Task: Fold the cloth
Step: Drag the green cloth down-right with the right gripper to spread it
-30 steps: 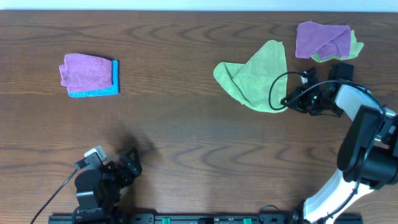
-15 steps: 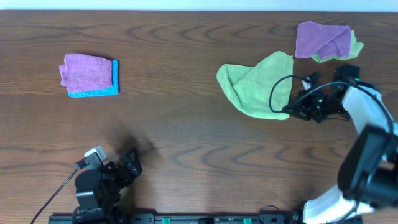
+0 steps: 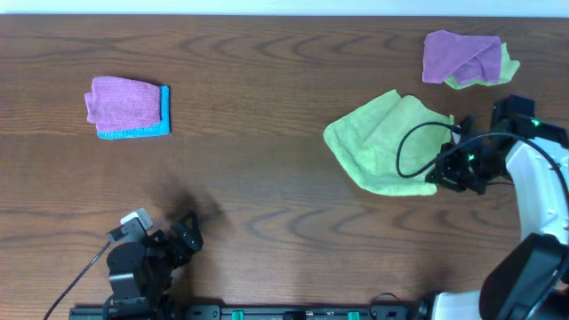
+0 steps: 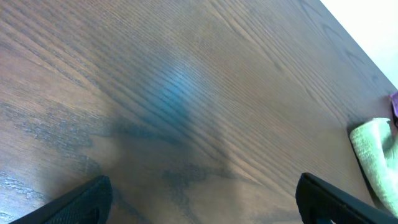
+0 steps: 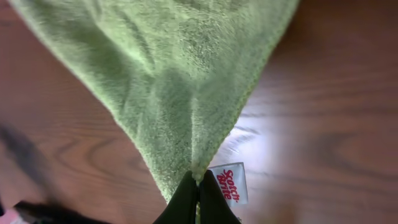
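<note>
Firmly pinched green cloth [image 3: 378,142] by corner in right pincer [image 5: 198,185], closed tight beside label [image 5: 229,184]. Lay rumpled on right half of table [image 3: 267,196], stretching left and away from pincer. Noted left pincer [image 4: 202,186] gaping, empty, well apart; right arm nearer.

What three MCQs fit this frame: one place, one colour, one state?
1. Where on the table is the folded purple-and-blue stack, in the overhead view?
A upper left; B upper right; C bottom centre.
2. What colour is the cloth at the right gripper?
A purple; B green; C blue.
3. The right gripper's fingers are:
A wide open; B shut on the cloth's corner; C off the cloth.

Answers:
1 A: it lies left and high in the overhead view.
2 B: the right wrist view shows green pile.
3 B: the fingers pinch the corner beside the white label.
</note>
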You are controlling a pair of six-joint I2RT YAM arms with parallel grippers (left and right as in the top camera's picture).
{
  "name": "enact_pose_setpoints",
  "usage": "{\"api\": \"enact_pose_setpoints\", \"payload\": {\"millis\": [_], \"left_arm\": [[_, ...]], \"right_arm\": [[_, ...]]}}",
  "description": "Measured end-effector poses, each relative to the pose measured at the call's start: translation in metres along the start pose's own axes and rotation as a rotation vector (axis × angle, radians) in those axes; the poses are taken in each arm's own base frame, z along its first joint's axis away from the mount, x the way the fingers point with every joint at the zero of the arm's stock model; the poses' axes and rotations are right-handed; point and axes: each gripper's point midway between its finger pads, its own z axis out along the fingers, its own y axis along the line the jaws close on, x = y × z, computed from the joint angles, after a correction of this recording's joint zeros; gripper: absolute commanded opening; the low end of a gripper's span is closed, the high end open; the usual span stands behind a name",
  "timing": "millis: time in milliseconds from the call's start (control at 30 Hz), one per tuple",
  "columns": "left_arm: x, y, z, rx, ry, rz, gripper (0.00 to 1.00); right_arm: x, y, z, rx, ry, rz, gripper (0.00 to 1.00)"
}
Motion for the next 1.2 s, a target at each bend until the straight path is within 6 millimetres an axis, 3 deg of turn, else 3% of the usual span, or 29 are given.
{"api": "enact_pose_setpoints", "payload": {"millis": [167, 333, 400, 500, 533, 733, 867, 1067, 1200], "left_arm": [[0.000, 0.000, 0.000, 0.000, 0.000, 0.000, 0.95], [0.000, 0.000, 0.000, 0.000, 0.001, 0.000, 0.96], [0.000, 0.000, 0.000, 0.000, 0.000, 0.000, 0.95], [0.000, 0.000, 0.000, 0.000, 0.000, 0.000, 0.96], [0.000, 0.000, 0.000, 0.000, 0.000, 0.000, 0.95], [-0.002, -0.001, 0.000, 0.006, -0.008, 0.002, 0.95], [-0.002, -0.004, 0.000, 0.018, -0.007, -0.004, 0.95], [-0.008, -0.025, 0.000, 0.123, -0.013, -0.029, 0.96], [-0.006, -0.026, 0.000, 0.105, 0.040, -0.046, 0.96]], "right_arm": [[0.007, -0.023, -0.002, 0.128, 0.021, 0.078, 0.03], [0.021, -0.044, -0.007, 0.261, 0.064, 0.181, 0.17], [0.029, -0.054, -0.010, 0.324, 0.082, 0.228, 0.31], [0.032, -0.061, -0.014, 0.375, 0.081, 0.267, 0.68], [0.033, -0.062, -0.014, 0.382, 0.082, 0.277, 0.73], [0.031, -0.060, -0.025, 0.383, 0.024, 0.274, 0.78], [0.016, -0.034, -0.032, 0.243, -0.076, 0.185, 0.75], [-0.015, 0.002, -0.033, 0.043, -0.186, 0.057, 0.65], [-0.038, 0.017, -0.036, -0.009, -0.274, -0.017, 0.66]]}}
